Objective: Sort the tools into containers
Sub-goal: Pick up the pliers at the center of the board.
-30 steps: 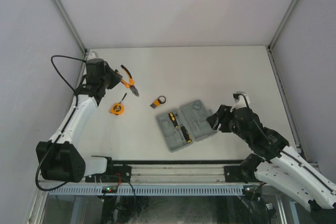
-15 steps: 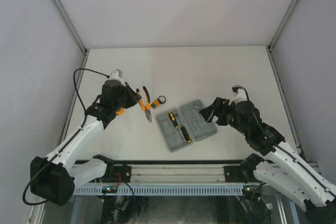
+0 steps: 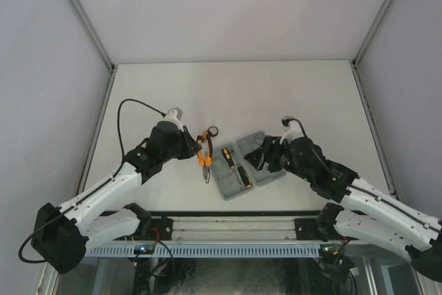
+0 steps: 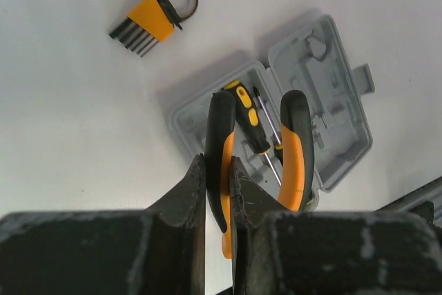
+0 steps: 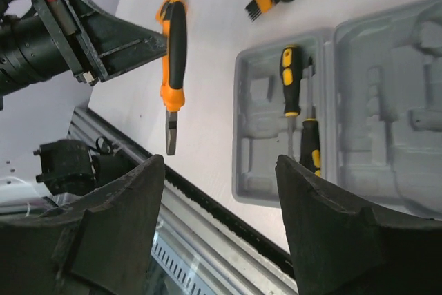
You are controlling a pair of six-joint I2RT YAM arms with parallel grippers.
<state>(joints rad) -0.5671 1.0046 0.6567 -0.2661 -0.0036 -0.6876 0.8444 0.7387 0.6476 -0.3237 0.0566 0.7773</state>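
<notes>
Clamping the left pincer [image 4: 217,170] tight on one black-and-orange handle of the pliers [image 4: 293,150], with the other handle standing free beside it. Holding the pliers [image 3: 205,158] just left of the tool case [image 3: 268,162], nose pointing toward the near edge of the bench [image 3: 311,94]; whether touching the bench or not, cannot tell.

Spreading the right pincer [image 5: 221,229] wide apart, gripping nothing. Hovering the right pincer [image 3: 258,157] over the right half of the tool case, fingers [image 5: 117,233] well clear of the grey plastic in the wrist view.

Lying open and flat on the bench, both halves of the tool case [image 5: 257,139] facing up, moulded compartments showing. Resting in the left half of the tool case, two yellow-and-black screwdrivers [image 5: 291,82], side by side and head to tail, one handle at the far end and the other at the near end.

Sitting on the bench just beyond the far left corner of the tool case, the hex-key set [image 4: 153,17], ring at the far side, apart from the case and close to the pliers' handles in the top view.
</notes>
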